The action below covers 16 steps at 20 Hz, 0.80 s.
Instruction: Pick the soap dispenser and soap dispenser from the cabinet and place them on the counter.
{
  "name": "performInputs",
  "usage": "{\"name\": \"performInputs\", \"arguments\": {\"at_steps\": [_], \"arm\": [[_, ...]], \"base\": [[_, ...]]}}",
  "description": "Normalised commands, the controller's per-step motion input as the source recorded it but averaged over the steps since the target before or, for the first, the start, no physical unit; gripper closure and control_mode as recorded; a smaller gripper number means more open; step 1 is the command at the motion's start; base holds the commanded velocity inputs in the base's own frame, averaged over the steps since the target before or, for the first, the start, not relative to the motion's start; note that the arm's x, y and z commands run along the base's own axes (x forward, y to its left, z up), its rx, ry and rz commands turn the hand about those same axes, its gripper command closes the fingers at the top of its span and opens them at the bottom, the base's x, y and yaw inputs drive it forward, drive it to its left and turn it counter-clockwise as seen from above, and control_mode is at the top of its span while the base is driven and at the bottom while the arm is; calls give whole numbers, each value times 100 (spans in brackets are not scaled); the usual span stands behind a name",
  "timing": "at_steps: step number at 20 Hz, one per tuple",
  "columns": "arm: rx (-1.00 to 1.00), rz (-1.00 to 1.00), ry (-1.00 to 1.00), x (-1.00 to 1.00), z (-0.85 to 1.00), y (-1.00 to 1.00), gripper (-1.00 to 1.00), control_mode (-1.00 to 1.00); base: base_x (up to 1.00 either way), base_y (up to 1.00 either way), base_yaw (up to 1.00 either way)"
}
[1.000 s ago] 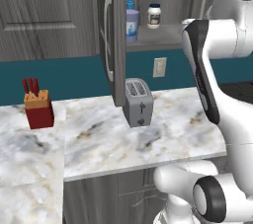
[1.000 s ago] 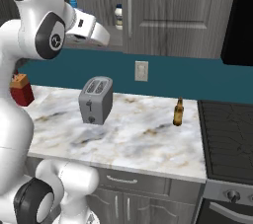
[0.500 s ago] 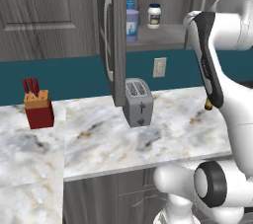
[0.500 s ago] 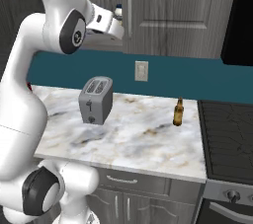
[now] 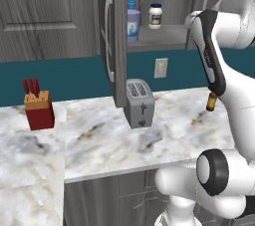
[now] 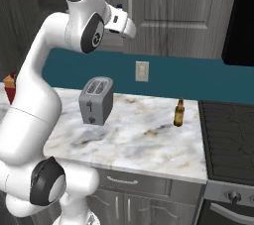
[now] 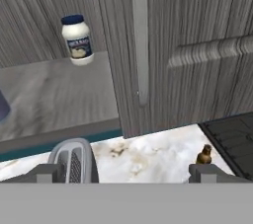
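Note:
A lavender soap dispenser (image 5: 133, 22) with a blue pump stands at the left of the open cabinet's shelf (image 5: 167, 36). In the hand view only a sliver of the soap dispenser (image 7: 2, 104) shows at the left edge, with the grey shelf (image 7: 54, 94) ahead. My gripper (image 7: 127, 173) is open, its fingertips (image 7: 49, 173) far apart with nothing between them. It hovers in front of the cabinet, above the marbled counter (image 5: 99, 140), apart from the bottle. My raised arm (image 6: 84, 26) reaches toward the cabinet.
A small white jar (image 7: 77, 39) sits further back on the shelf. The open cabinet door (image 5: 113, 41) hangs over a silver toaster (image 5: 138, 103). A closed door with a bar handle (image 7: 140, 35) is right of the opening. A brown bottle (image 6: 179, 112), a knife block (image 5: 38, 109) and a stove (image 6: 228, 135) are around.
My arm has swung up and carried the hand to the right, away from the cabinet opening. The jaws stayed open. The bottle and jar have not moved.

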Motion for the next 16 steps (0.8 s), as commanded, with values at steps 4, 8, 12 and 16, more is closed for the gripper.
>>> {"name": "performInputs", "arguments": {"at_steps": [4,8,12,16], "arm": [[-1,3,-1,35,-10,-9,-100,-100],[-5,3,0,34,-11,0,-100,-100],[-4,2,2,42,-5,-8,-100,-100],[-2,3,2,40,0,-15,-100,-100]], "base": [[0,0,0],[0,0,0],[0,0,0],[0,0,0]]}}
